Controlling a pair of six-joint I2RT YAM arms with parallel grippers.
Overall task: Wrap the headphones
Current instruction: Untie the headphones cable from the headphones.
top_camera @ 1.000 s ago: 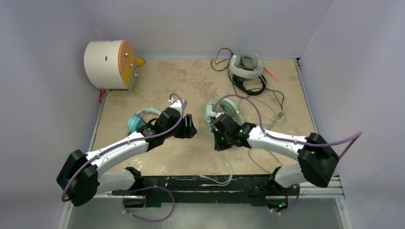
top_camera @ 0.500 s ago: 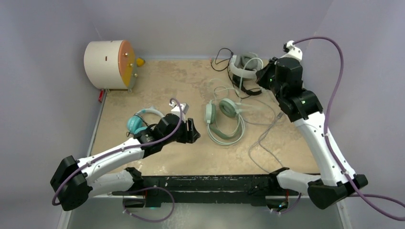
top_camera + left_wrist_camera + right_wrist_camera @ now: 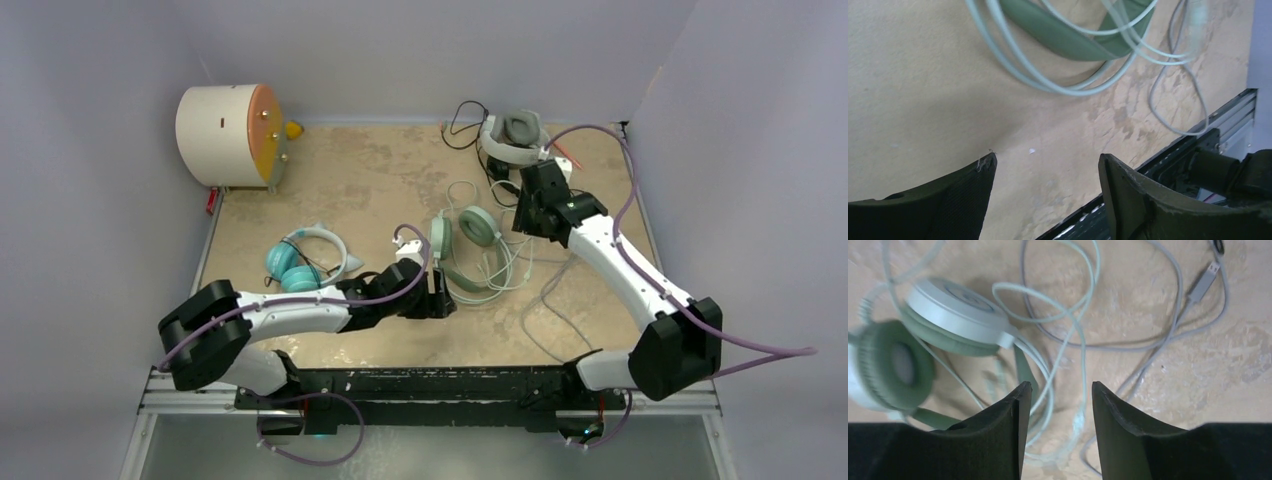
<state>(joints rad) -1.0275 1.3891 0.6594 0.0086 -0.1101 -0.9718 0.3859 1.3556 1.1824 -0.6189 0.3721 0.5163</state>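
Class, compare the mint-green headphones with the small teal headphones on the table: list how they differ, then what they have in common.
Colour: the mint-green headphones have a band matching their cups; the teal headphones have a white band. Size: the mint-green pair looks larger than the teal pair. Cord: the mint-green pair's pale cord sprawls in loose loops around it; the teal pair shows no such sprawl. Both lie on the table.

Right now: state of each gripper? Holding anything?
left gripper: open, holding nothing.
right gripper: open, holding nothing, jaws over the cable of the mint-green headphones.
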